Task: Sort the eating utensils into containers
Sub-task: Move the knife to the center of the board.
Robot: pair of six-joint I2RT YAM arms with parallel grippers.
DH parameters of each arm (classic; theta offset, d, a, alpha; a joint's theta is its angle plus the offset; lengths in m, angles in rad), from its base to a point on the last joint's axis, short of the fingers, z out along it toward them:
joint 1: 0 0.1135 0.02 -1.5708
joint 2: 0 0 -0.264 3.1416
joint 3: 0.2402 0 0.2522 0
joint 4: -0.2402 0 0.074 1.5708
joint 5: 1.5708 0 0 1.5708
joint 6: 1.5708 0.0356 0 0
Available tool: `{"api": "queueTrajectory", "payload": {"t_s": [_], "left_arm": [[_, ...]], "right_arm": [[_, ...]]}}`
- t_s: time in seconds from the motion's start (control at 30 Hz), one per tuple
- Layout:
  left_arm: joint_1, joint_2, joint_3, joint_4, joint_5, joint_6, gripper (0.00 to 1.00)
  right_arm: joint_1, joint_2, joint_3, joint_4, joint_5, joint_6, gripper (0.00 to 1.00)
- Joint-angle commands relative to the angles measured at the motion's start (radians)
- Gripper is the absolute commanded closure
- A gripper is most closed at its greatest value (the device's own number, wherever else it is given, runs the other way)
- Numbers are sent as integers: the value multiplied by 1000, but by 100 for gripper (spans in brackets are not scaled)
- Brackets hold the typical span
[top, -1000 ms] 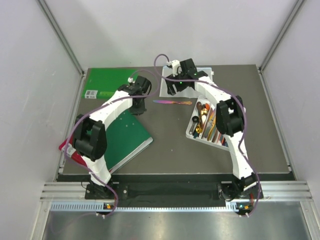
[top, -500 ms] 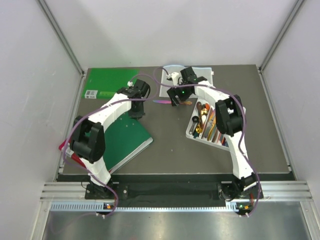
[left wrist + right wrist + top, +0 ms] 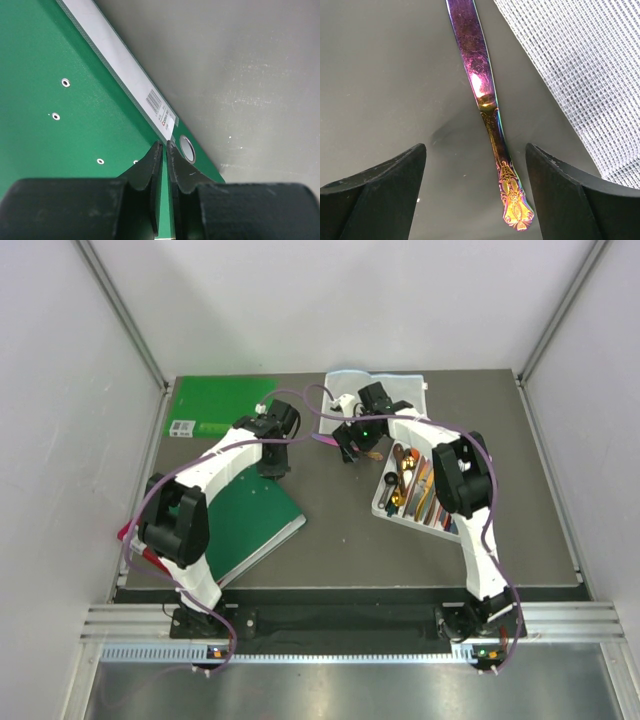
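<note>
Dark grey desk (image 3: 340,530) between pale walls, white divided tray (image 3: 380,505) at right loaded with mixed cutlery. Flat on the bare desk just beside a white mesh pouch (image 3: 570,75): iridescent knife (image 3: 487,100), purple mirror blade running into an ornate gold handle, thin and slick. Right gripper (image 3: 475,165) spread wide, straddling the handle, gripping nothing. Left gripper (image 3: 164,150) closed to a sliver, empty, over the green binder (image 3: 75,100). Likely trouble: fingertips skidding off such a low, polished handle, or snagging the pouch mesh on closing.
</note>
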Motion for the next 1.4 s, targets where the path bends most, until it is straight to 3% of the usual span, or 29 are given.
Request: {"api": "queueTrajectory", "payload": {"t_s": [0.0,0.17,0.2,0.43,0.47,0.5,0.77,0.9,0.97,1.37], "left_arm": [[0,-38,-7,-1,-5,-4,87],[-1,-35,-4,1,-1,-6,87],[0,-36,-4,1,-5,-6,87],[-1,-33,31,-7,-13,-4,87],[-1,-32,39,-8,-15,-6,87],[0,-24,58,-10,-16,-4,87],[0,-5,92,-10,-18,-9,87],[-1,-10,82,-7,-18,-9,87],[0,-15,77,-5,-16,-11,87],[0,-30,57,-4,-27,-14,87]], "right_arm": [[7,-26,-1,19,-13,-13,23],[13,-26,-36,25,-19,-15,35],[15,-20,-37,16,-28,-15,47],[39,-3,-30,-71,-74,34,78],[44,-12,-30,-102,-76,36,85],[45,-15,-30,-120,-64,42,100],[87,-109,-151,-191,-79,100,100],[99,-161,-225,-116,-70,134,60],[102,-181,-225,-88,-47,143,53],[137,-17,6,-110,81,133,54]]}}
